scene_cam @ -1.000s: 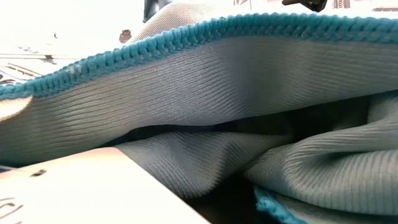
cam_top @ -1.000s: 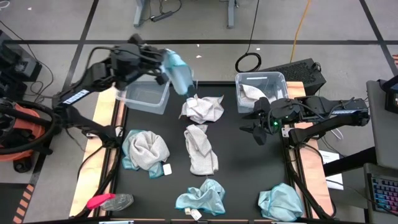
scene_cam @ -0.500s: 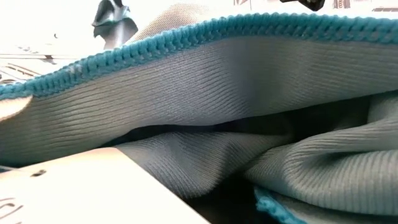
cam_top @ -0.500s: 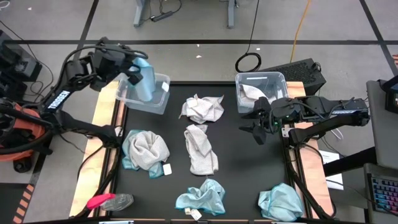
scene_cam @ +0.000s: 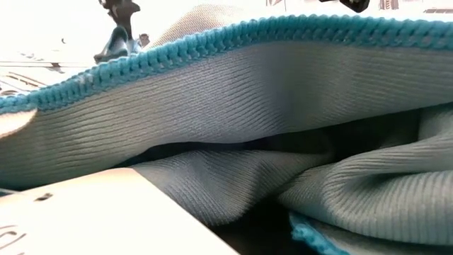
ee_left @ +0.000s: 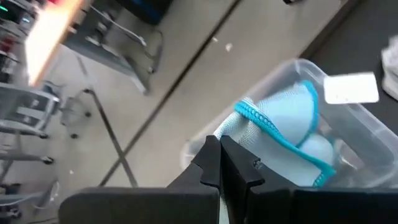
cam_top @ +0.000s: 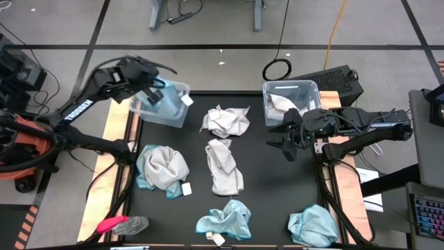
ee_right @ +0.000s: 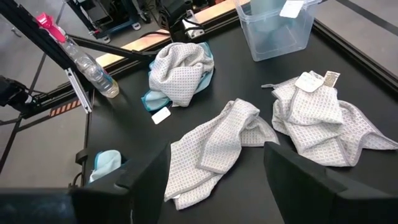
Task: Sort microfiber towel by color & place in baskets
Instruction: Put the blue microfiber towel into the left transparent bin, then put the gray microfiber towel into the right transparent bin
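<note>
Black matting covers the table (cam_top: 263, 201), and the central grey towel (cam_top: 223, 167) serves as the landmark. On the near side of it, at the front edge, lie a teal towel (cam_top: 225, 221) and, toward the right arm's corner, a second teal towel (cam_top: 312, 226); the low view is filled by teal cloth with a stitched hem (scene_cam: 233, 92). At the opposite front corner lies a spray bottle (cam_top: 121, 225) with a pink head. On the left arm's side of the landmark, level with it, sits a bundle (cam_top: 163, 169) of grey cloth over teal, a white tag beside it. Just beyond the landmark lies a crumpled grey towel (cam_top: 226, 121).

Right gripper (cam_top: 286, 142) hovers above the mat on the right arm's side of the landmark, fingers spread, holding nothing.

Farther back on that side stands the right basket (cam_top: 291, 89), holding a pale cloth (cam_top: 280, 104). Farther back on the left arm's side stands the left basket (cam_top: 177, 114). Left gripper (cam_top: 154, 89) is over it, fingers pressed together, pinching a teal towel (ee_left: 286, 134) that hangs down into the basket.
</note>
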`<action>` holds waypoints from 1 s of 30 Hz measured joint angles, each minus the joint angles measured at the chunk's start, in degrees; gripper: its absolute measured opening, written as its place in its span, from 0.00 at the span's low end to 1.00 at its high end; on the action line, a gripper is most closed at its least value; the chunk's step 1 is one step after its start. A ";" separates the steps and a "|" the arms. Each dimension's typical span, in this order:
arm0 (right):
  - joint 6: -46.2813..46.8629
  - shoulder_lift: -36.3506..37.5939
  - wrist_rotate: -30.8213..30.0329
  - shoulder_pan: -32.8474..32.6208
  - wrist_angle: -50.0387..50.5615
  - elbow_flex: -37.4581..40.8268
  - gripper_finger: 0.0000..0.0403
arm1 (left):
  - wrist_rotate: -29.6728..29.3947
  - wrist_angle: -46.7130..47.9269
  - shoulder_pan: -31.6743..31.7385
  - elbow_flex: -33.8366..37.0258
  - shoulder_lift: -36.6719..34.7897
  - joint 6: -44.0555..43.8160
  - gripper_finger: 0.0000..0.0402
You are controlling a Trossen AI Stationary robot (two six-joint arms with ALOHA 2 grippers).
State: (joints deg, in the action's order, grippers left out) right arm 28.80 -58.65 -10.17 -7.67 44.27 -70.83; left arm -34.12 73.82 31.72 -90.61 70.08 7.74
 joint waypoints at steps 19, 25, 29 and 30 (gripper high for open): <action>1.03 0.00 -0.28 -2.26 0.22 0.00 0.61 | 7.38 -18.49 5.02 24.79 0.02 -1.39 0.02; 0.96 0.00 -0.30 -2.24 0.20 0.00 0.61 | 7.35 -20.21 7.92 25.38 0.02 -1.48 0.10; 0.72 0.00 -0.31 -2.24 0.18 0.00 0.61 | 7.37 -21.09 10.00 25.38 0.02 -2.99 0.26; 0.72 0.00 -0.31 -2.24 0.18 0.00 0.61 | 7.62 -21.09 10.35 25.38 0.02 -3.14 0.29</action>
State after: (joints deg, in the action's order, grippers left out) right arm 29.51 -58.65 -10.48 -9.91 44.45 -70.83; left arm -26.51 52.73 42.08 -65.23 70.11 4.60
